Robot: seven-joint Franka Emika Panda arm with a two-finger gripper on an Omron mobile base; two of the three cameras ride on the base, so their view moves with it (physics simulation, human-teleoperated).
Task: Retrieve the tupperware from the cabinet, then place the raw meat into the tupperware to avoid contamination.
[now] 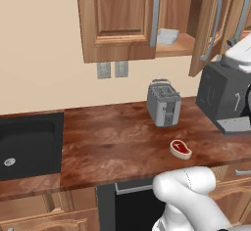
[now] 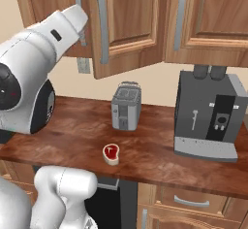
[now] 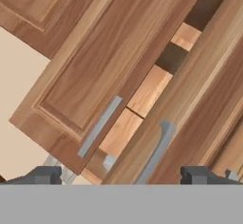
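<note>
The tupperware (image 1: 167, 36), a pale shallow container, sits on the shelf of the brown wall cabinet (image 1: 117, 19), seen through the gap between its doors. The right-hand door (image 1: 208, 24) stands ajar. The raw meat (image 1: 180, 148), red with a cream rim, lies on the counter in front of the toaster, also in the right base view (image 2: 111, 154). My gripper (image 3: 122, 174) is open and holds nothing. It faces the cabinet doors (image 3: 95, 57) and the narrow gap between them, where a small pale patch (image 3: 109, 162) of the tupperware shows low down.
A silver-grey toaster (image 1: 163, 103) stands mid-counter and a dark coffee machine (image 1: 225, 98) stands to its right. A black sink (image 1: 24, 144) is set in the counter (image 1: 112, 147) at the left. Grey bar handles (image 3: 156, 152) run down the doors. Drawers sit below the counter.
</note>
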